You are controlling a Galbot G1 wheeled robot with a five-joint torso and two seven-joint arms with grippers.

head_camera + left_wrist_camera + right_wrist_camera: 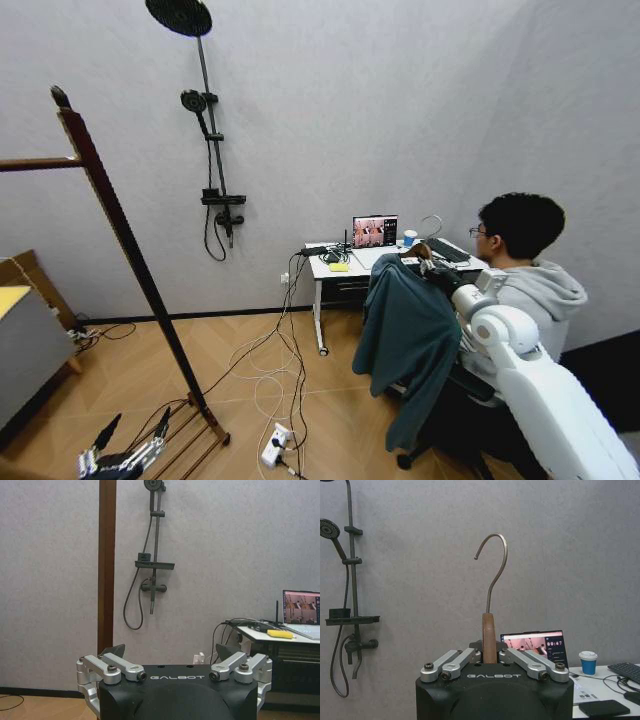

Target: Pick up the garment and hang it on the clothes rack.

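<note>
Garment held clear of rack.
Right gripper (pixel 490 652) fingers clamp the garment's (pixel 408 335) hanger (pixel 489 637); left gripper (pixel 132 437) spread empty beside the clothes rack (pixel 130 245); cables (pixel 268 365) litter floor between.

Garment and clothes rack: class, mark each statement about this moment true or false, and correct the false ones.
1. The right tool is shut on the wooden hanger. True.
2. The garment hangs on the clothes rack. False: the right tool holds it up, apart from the rack.
3. The left tool is open, low beside the rack's base. True.
4. The hanger's hook is over the rack's bar. False: it is free in the air.
</note>
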